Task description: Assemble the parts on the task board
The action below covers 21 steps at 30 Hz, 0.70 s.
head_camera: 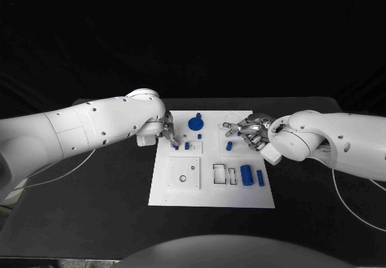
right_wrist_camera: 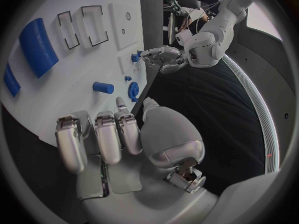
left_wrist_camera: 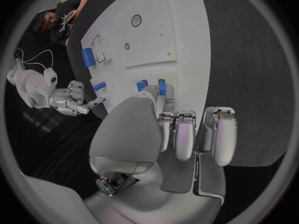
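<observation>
The white task board (head_camera: pixel 213 190) lies in the middle of the table. My left hand (head_camera: pixel 168 133) reaches over its upper left part and pinches a small blue piece (head_camera: pixel 175 146) that stands on the board; a second small piece (head_camera: pixel 187 146) stands right beside it. The left wrist view shows the thumb (left_wrist_camera: pixel 148 95) against that piece (left_wrist_camera: pixel 142 86). My right hand (head_camera: pixel 247 131) hovers over the upper right part, fingers apart and holding nothing. A blue peg (head_camera: pixel 229 146) lies just below it, and a blue gear part (head_camera: pixel 196 123) stands between the hands.
A thick blue cylinder (head_camera: pixel 246 175) and a thin blue peg (head_camera: pixel 260 177) lie at the board's lower right, beside rectangular slots (head_camera: pixel 220 173). A square plate with holes (head_camera: pixel 183 172) takes up the lower left. White cables trail over the black table on both sides.
</observation>
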Each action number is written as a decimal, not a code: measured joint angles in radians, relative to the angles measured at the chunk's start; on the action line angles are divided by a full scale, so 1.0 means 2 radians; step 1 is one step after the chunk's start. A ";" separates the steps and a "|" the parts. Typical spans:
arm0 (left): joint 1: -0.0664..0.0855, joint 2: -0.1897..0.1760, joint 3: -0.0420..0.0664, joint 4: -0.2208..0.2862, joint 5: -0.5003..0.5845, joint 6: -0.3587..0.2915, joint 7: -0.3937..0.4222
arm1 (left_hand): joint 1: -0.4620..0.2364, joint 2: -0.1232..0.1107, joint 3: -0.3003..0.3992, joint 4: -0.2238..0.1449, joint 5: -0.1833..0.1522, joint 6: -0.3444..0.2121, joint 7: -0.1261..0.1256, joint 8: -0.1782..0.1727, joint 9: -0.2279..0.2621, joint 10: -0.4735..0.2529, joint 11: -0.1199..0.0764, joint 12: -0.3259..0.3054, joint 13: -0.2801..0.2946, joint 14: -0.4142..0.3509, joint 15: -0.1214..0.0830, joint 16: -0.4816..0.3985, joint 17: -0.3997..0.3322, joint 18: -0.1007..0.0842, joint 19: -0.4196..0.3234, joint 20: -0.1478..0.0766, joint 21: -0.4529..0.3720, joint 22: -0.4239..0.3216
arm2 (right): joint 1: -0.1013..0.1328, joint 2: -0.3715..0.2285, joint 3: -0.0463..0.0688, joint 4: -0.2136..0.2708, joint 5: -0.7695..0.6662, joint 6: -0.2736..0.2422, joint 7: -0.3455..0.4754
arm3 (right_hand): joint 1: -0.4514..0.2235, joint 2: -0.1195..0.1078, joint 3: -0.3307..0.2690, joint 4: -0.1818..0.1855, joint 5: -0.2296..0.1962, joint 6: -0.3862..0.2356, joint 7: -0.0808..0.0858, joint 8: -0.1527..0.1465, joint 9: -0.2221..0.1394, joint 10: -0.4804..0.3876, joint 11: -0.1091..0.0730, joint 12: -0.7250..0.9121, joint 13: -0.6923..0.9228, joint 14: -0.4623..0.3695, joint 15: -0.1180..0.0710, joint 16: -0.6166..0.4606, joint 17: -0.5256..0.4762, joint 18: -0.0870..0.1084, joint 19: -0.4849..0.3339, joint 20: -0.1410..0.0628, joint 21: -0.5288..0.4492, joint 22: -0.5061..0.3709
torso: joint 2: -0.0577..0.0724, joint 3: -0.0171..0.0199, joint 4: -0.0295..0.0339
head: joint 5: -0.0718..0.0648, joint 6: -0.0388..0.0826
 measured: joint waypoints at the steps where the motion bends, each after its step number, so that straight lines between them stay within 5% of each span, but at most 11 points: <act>1: 0.000 0.001 0.000 0.000 0.000 0.001 0.000 | 0.000 0.000 0.000 0.000 0.000 0.000 0.000 0.000 0.000 0.000 0.000 0.000 0.000 0.000 0.000 0.000 0.000 0.000 0.000 0.000 0.000 0.000 | 0.000 0.000 0.000 0.000 0.000 0.000 0.000 | 0.000 0.000 0.000 0.000 0.000 0.000 0.000 0.000 0.000 0.000 0.000 0.000 0.000 0.000 0.000 0.000 0.000 0.000 0.000 0.000 0.000 0.000 | 0.000 0.0000 0.0000 | 0.000 0.000; 12: 0.000 0.001 0.000 -0.001 -0.001 0.004 0.000 | 0.001 0.001 0.004 0.003 -0.007 0.000 0.000 -0.002 0.000 0.000 0.000 0.000 0.000 0.000 0.000 0.000 0.000 0.000 0.000 0.000 0.000 0.000 | 0.000 0.001 0.000 0.000 0.000 0.000 0.000 | 0.000 0.000 0.000 0.000 0.000 0.000 0.000 0.000 0.000 0.000 0.000 0.000 0.000 0.000 0.000 0.000 0.000 0.000 0.000 0.000 0.000 0.000 | 0.000 0.0001 -0.0005 | 0.006 0.001; 21: 0.000 0.002 0.000 -0.002 -0.001 0.007 0.000 | -0.003 0.004 0.006 0.005 -0.014 -0.004 0.001 -0.002 0.005 0.000 0.000 0.000 0.000 0.000 0.000 0.000 0.000 0.000 0.000 0.000 0.000 0.000 | 0.000 0.000 0.000 0.001 0.000 0.000 0.000 | 0.000 0.000 0.000 0.000 0.000 0.000 0.000 0.000 0.000 0.000 0.000 0.000 0.000 0.000 0.000 0.000 0.000 0.000 0.000 0.000 0.000 0.000 | 0.000 0.0003 -0.0005 | 0.001 0.000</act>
